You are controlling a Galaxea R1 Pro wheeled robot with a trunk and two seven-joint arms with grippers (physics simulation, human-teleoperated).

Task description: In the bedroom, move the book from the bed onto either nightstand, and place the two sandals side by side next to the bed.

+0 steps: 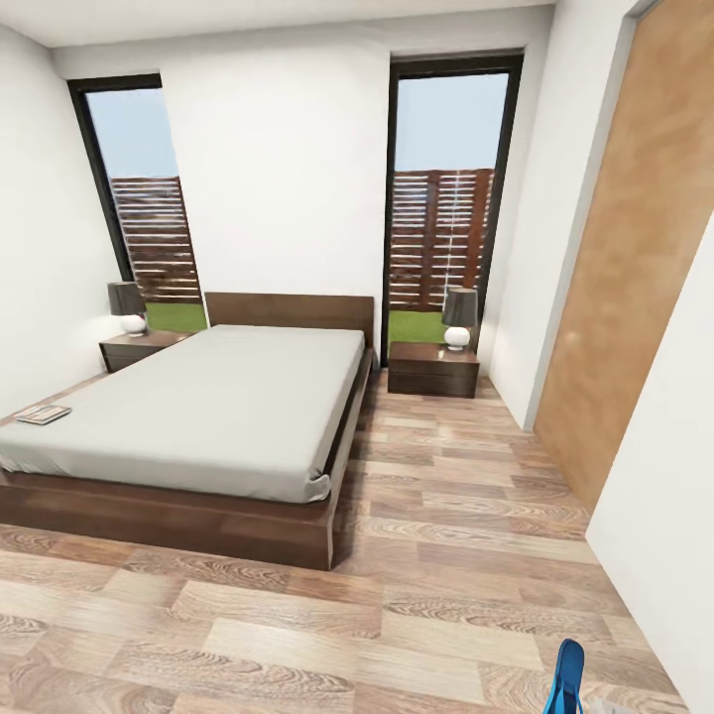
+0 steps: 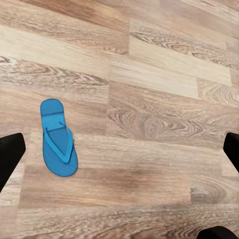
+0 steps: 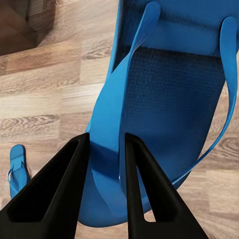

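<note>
A: Bedroom first, big things down. Where does it all stand?

B: White walls, two tall windows (image 1: 441,188) onto a slatted fence, plank floor (image 1: 436,555) that looks smooth and level. The bed (image 1: 198,416) fills the left of the head view, with a nightstand (image 1: 433,369) at each side of the headboard, each with a lamp (image 1: 458,317) on it.

A: And the book?

B: The book (image 1: 43,414) lies on the bed's near left corner, not yet moved. I judge the sandal step is in hand.

A: Which gripper has one?

B: The right gripper (image 3: 105,149) is pinched narrow on a strap of one sandal (image 3: 164,99), which hangs lifted off the floor; its tip shows at the bottom of the head view (image 1: 567,674). The other sandal (image 2: 59,138) lies flat on the planks, alone, under the left wrist camera.

A: The left gripper?

B: Spread wide, holding nothing; one finger (image 2: 10,157) sits at each edge of its view.

A: What next?

B: My guess: carry the held sandal to the floor beside the bed, set it sole down, then fetch the second and lay it parallel, just beside. A strap grip may let it swing, so go slowly.
</note>
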